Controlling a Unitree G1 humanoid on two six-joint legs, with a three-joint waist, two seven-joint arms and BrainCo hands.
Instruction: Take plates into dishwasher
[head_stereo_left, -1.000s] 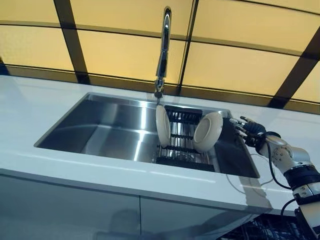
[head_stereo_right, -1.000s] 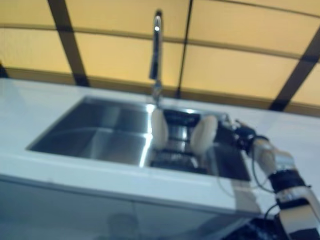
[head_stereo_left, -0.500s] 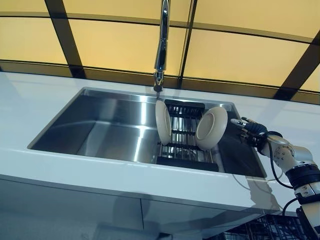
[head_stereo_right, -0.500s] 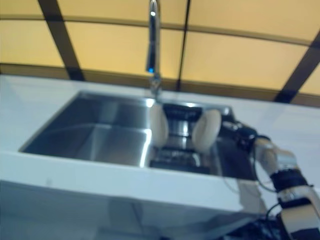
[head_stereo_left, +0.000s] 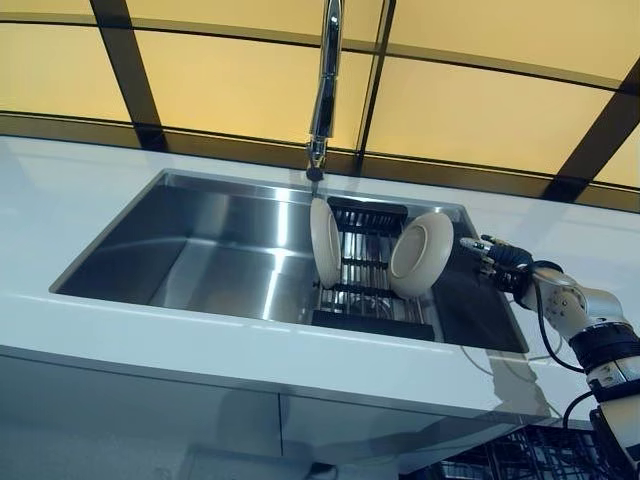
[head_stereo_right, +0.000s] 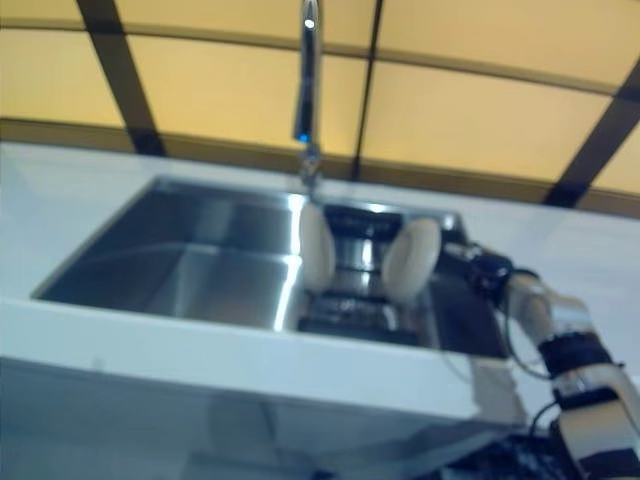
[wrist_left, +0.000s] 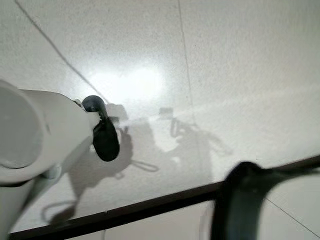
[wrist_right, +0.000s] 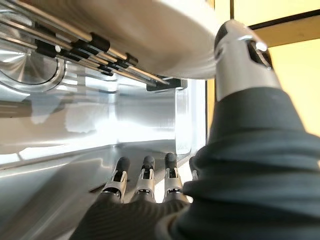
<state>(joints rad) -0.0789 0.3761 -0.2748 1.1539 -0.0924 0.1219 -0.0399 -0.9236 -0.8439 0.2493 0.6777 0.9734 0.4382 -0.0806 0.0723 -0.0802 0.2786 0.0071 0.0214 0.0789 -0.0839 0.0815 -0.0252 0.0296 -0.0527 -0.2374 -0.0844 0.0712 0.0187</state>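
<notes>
Barely begun, by the look of it: both plates (head_stereo_left: 325, 243) (head_stereo_left: 421, 254) upright in the rack (head_stereo_left: 368, 270) in the sink (head_stereo_left: 150, 225), none moved. Right hand (head_stereo_left: 497, 264) at three o'clock of the nearer plate, fingers (wrist_right: 145, 180) straight, gripping nothing. Left hand's state impossible to tell.

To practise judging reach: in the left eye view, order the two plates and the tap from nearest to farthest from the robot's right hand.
From the right hand:
1. Right plate, tilted in the rack, just beside the hand.
2. Left plate, standing at the rack's other end.
3. Tap, behind the sink, above the left plate.
</notes>
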